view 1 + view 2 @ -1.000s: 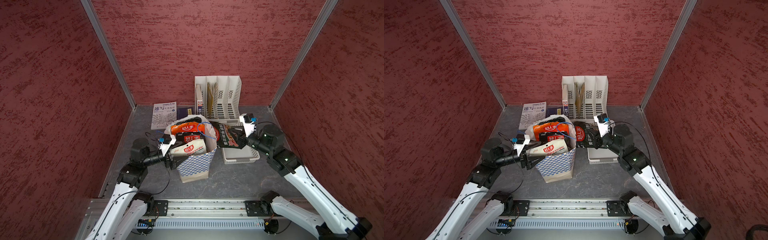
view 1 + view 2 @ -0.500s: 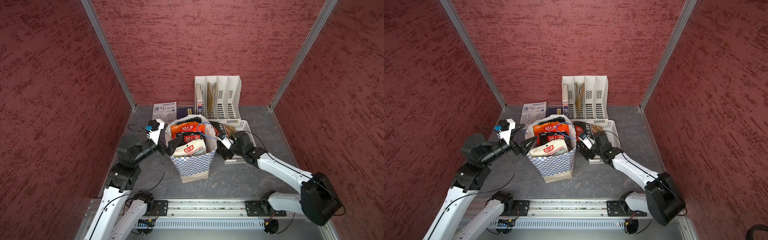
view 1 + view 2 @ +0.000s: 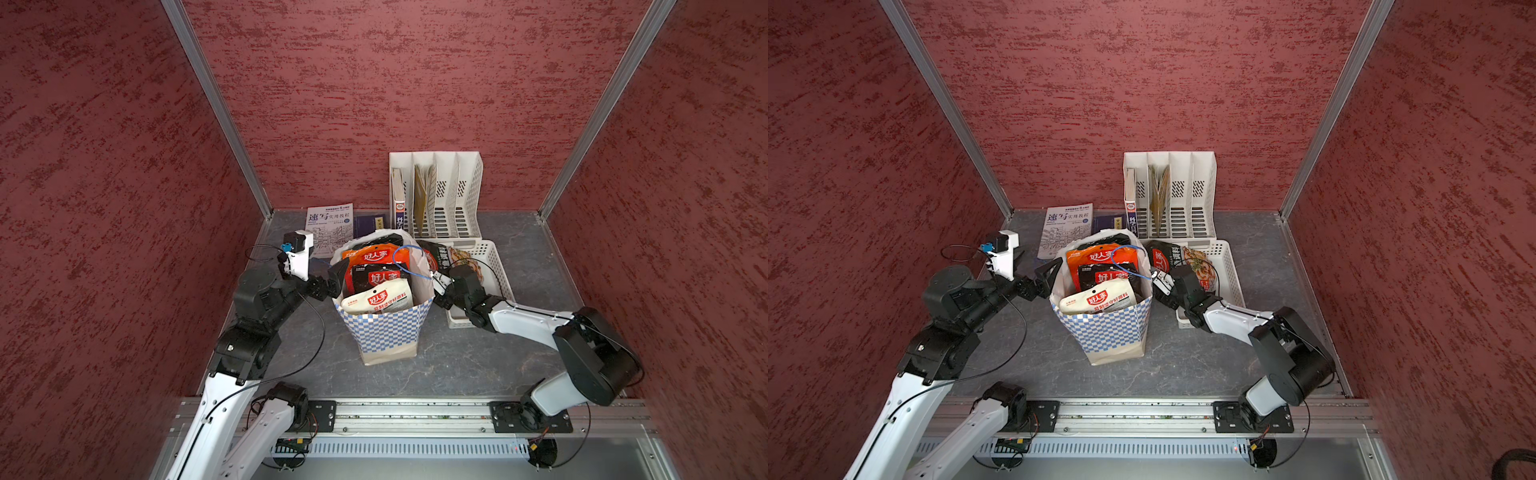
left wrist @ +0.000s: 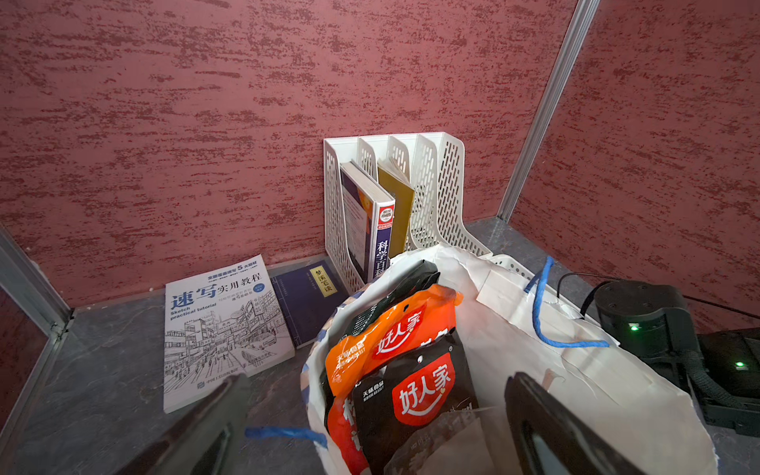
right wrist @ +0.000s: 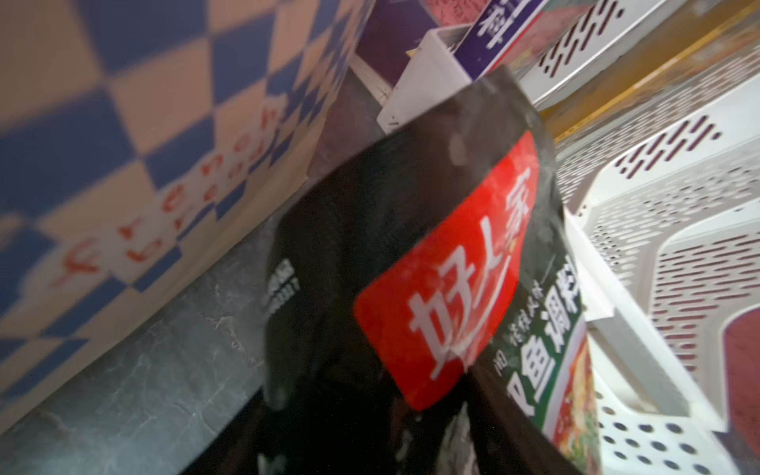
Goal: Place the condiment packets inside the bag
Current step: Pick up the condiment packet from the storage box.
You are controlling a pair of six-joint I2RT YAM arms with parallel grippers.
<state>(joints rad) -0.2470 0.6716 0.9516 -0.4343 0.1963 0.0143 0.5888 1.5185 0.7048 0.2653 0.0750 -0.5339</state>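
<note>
Right gripper (image 3: 437, 289) dropped beside bag (image 3: 386, 332); four packets (image 3: 374, 254) inside (fifth packet (image 3: 440, 253) outside).

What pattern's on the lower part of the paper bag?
Blue-and-white check on the paper bag, plain white above; it shows best in a top view.

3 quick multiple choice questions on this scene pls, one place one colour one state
1. Where is the black food-photo packet? A in the bag; B at the white basket, outside the bag; C held by the left gripper.
2. What colour are the bag's cord handles? A red; B blue; C green.
3. How is the left gripper? A open; B shut on a packet; C shut on a handle.
B: it shows at the basket's edge, beside the bag. B: the cords show blue. A: its fingers stand wide apart.
</note>
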